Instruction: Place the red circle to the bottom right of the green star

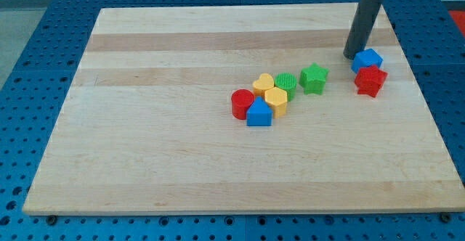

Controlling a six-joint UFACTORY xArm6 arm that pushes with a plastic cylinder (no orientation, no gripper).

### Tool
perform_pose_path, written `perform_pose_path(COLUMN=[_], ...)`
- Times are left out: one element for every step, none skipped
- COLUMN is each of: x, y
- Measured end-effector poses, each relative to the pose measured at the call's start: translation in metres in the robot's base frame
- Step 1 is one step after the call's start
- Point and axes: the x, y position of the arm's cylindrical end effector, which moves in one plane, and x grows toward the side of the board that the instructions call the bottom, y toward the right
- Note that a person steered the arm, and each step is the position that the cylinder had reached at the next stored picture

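Note:
The red circle (240, 103) sits near the board's middle, at the left end of a tight cluster. The green star (314, 78) stands to its upper right, a little apart from the cluster. My tip (352, 55) is at the view's upper right, right of the green star and just left of a blue block (368, 59). It is far from the red circle.
The cluster also holds a blue block (259, 113), a yellow heart (264, 84), a yellow hexagon (276, 101) and a green circle (285, 85). A red star (370, 80) lies below the blue block at the right. The wooden board (145, 139) lies on a blue pegboard table.

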Motion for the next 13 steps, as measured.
perform_pose_path(x=[0.004,0.004,0.005,0.005,0.007,0.028,0.053,0.071,0.087,0.102,0.115,0.124,0.130], y=[-0.002,-0.028,-0.051,-0.079,-0.132,-0.181,-0.215,-0.217,-0.217,-0.217,-0.217,-0.219,-0.241])
